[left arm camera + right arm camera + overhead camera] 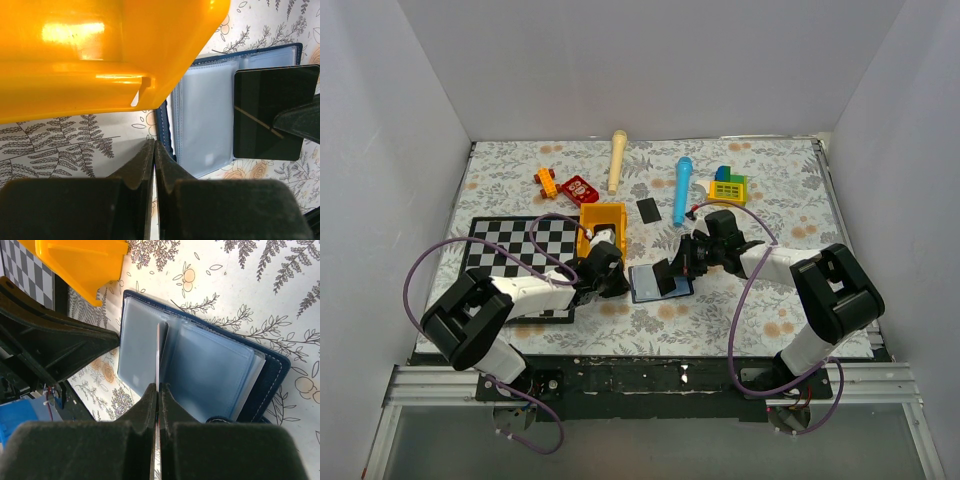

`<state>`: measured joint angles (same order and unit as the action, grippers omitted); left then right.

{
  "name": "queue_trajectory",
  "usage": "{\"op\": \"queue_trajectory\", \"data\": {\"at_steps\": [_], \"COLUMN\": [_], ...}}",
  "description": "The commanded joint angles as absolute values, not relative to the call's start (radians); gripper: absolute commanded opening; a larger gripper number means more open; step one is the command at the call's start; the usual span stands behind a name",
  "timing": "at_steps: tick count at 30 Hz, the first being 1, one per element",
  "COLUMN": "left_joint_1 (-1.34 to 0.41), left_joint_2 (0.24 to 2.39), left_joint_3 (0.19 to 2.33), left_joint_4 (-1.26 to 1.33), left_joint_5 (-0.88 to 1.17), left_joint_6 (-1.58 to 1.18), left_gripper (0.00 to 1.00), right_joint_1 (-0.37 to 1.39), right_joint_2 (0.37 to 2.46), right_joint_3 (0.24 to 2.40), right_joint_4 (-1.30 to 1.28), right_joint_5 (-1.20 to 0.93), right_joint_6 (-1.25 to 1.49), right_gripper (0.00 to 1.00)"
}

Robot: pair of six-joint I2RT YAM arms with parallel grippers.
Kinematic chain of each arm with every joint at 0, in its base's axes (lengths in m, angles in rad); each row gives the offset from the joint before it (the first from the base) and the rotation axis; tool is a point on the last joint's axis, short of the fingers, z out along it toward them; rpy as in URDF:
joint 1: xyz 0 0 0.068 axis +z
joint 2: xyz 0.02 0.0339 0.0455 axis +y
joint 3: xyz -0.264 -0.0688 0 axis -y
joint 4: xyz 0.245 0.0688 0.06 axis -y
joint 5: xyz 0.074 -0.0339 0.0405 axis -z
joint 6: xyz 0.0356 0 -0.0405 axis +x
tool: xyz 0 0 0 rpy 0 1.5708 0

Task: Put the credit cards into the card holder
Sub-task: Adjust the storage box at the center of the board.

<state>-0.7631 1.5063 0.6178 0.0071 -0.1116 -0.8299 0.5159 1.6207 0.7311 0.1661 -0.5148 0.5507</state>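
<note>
The right gripper (156, 395) is pinching a credit card (158, 350) edge-on, long axis pointing up mid-frame over the open card holder (215, 370); the left gripper (154, 150) is resting clenched, empty.

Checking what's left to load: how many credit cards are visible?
2. The first card is pinched in the right hand over the open card holder; the second card lies flat between the yellow bin and the blue toy.
</note>
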Motion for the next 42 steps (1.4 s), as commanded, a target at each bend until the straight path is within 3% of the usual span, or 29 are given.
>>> {"op": "queue_trajectory", "data": {"at_steps": [1, 25, 42], "left_joint_1": [-0.769, -0.77, -0.77], "left_joint_2": [1.52, 1.402, 1.43], "left_joint_3": [0.634, 0.587, 0.595], "left_joint_4": [-0.006, -0.035, -0.063], "left_joint_5": [-0.117, -0.183, -0.207], "left_joint_6": [-0.821, -0.841, -0.821], "left_gripper": [0.0, 0.0, 0.0], "right_joint_1": [0.505, 0.468, 0.466], "right_joint_2": [1.624, 1.591, 1.575], "right_joint_3": [0.75, 0.664, 0.643], "right_joint_4": [0.19, 0.266, 0.296], "right_joint_5": [-0.526, -0.489, -0.492], "right_joint_6": [0.564, 0.723, 0.727], "right_gripper": [0.01, 0.01, 0.01]}}
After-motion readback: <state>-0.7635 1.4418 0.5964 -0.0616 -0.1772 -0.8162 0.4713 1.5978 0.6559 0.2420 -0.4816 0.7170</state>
